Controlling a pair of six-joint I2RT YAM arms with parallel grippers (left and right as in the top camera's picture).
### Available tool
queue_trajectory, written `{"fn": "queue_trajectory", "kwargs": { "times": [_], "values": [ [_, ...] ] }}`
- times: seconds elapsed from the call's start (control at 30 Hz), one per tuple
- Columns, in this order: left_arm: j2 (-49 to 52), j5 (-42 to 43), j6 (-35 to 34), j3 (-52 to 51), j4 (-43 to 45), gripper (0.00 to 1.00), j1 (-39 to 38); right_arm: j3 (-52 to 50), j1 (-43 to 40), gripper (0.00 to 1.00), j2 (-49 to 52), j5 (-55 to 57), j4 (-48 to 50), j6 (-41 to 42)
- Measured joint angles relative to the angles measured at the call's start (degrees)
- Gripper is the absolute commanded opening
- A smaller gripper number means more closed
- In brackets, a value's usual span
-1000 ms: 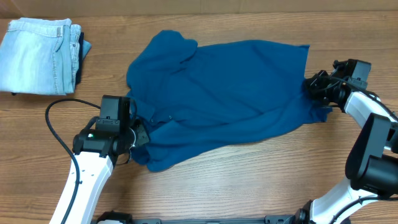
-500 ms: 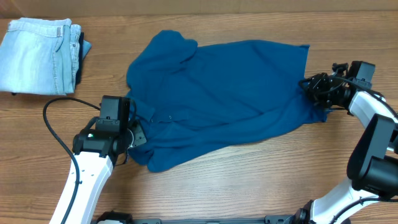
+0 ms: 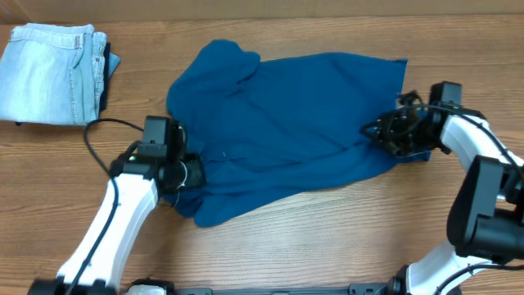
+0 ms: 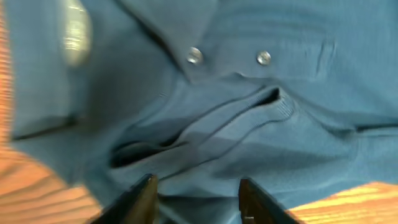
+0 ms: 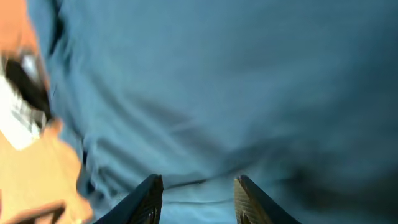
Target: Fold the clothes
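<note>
The teal-blue polo shirt (image 3: pixel 286 115) lies spread and rumpled across the middle of the table, collar end toward the left. My left gripper (image 3: pixel 192 174) hovers at its lower-left edge, jaws open. In the left wrist view the gripper (image 4: pixel 198 190) stands over loose folds of the shirt (image 4: pixel 249 124), just below two placket buttons (image 4: pixel 194 56). My right gripper (image 3: pixel 378 133) reaches in over the shirt's right side. Seen from the right wrist, that gripper (image 5: pixel 198 186) is open with only flat shirt fabric (image 5: pixel 217 81) beneath it.
Folded pale denim jeans (image 3: pixel 49 74) lie at the far left corner. A black cable (image 3: pixel 94 131) loops from the left arm over the wooden table (image 3: pixel 327 238). Bare wood shows in front of the shirt and at the far right.
Both grippers were shut on the shirt's edges and have opened. The left one slid right toward the shirt; the right one moved left, in over the fabric.
</note>
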Motion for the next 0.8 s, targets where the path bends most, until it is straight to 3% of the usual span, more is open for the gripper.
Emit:
{"fn": "queue_trajectory", "kwargs": {
  "times": [0.27, 0.4, 0.57, 0.8],
  "values": [
    [2.6, 4.5, 1.3, 0.6, 2.7, 0.47, 0.0, 0.1, 13.0, 0.43, 0.0, -4.5, -0.9, -10.4],
    [-0.4, 4.9, 1.3, 3.7, 2.7, 0.47, 0.0, 1.0, 19.9, 0.44, -0.1, -4.1, -1.4, -12.4],
    [-5.9, 5.1, 1.3, 8.1, 1.2, 0.48, 0.0, 3.4, 27.3, 0.54, -0.8, -0.7, -3.0, -14.1],
    [-14.7, 0.7, 1.3, 16.7, -4.3, 0.56, 0.0, 3.7, 38.5, 0.61, -1.1, 3.3, -2.9, -16.0]
  ]
}}
